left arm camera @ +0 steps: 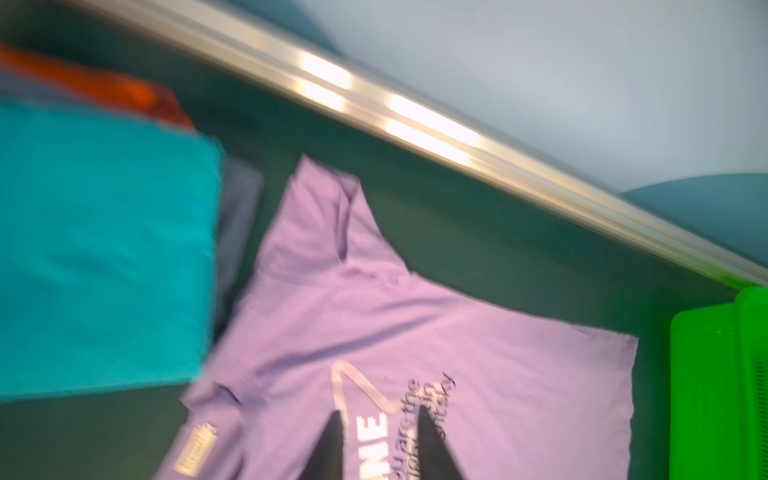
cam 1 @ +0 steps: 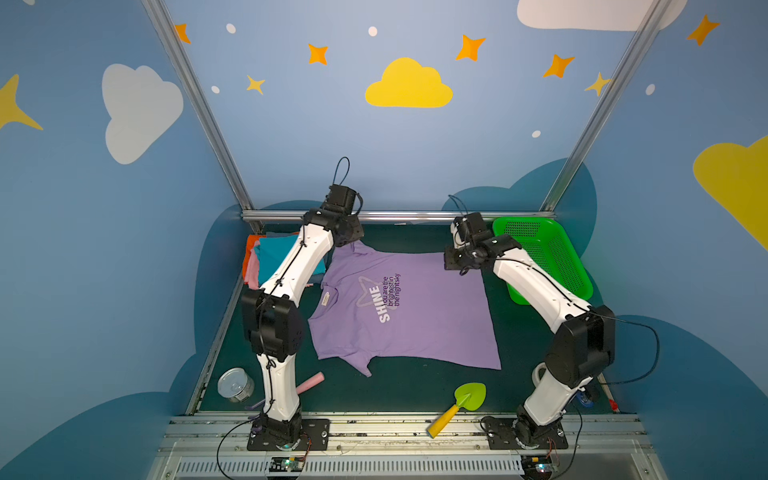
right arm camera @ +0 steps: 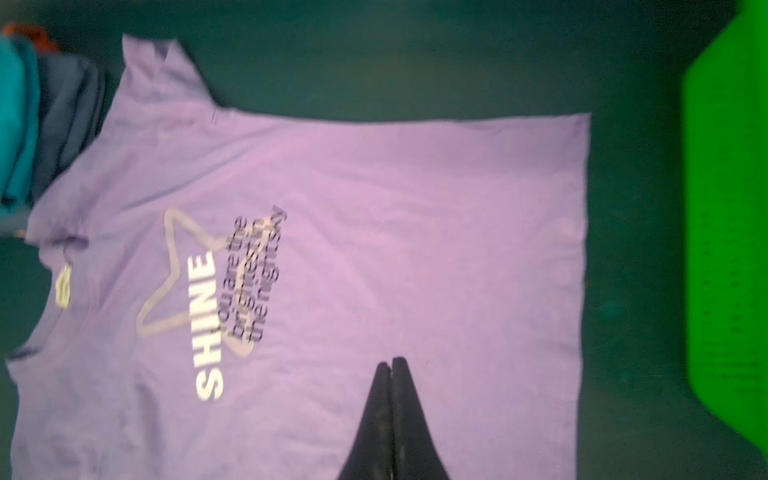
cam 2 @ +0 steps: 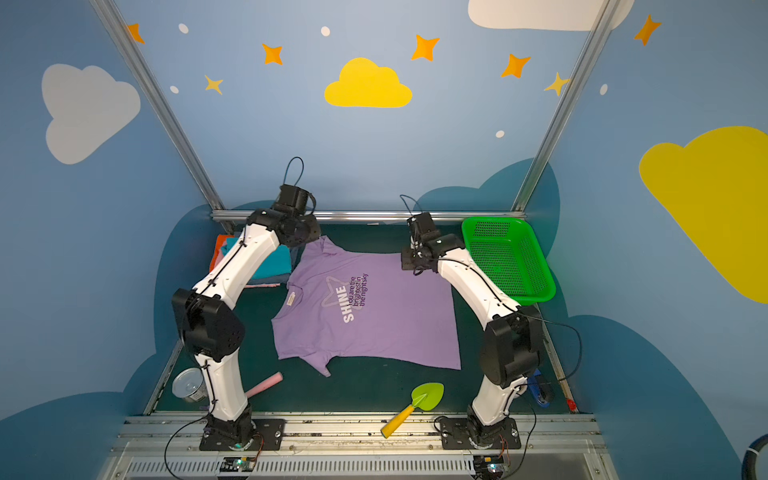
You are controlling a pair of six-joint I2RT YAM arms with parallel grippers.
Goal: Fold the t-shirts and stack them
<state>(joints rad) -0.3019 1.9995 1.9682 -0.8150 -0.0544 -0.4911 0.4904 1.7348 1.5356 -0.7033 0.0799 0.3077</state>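
Both top views: lavender t-shirt (cam 1: 415, 324) flat on table (cam 1: 415, 395), print up, hem just beside green basket (cam 1: 544, 257), collar at the end away from it, long axis running between; folded stack (cam 1: 268, 262) beyond the collar. Left wrist view: left pincer (left arm camera: 379, 415) slightly parted, empty, over the print. Right wrist view: right pincer (right arm camera: 391, 361) closed on nothing, over cloth toward the basket-side hem; judged nearer that hem.

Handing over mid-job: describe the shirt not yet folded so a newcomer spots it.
Start from the dark green table mat. At its middle, between the folded stack and the green basket, lies the lavender t-shirt. It alone is spread flat, printed SHINE in white.
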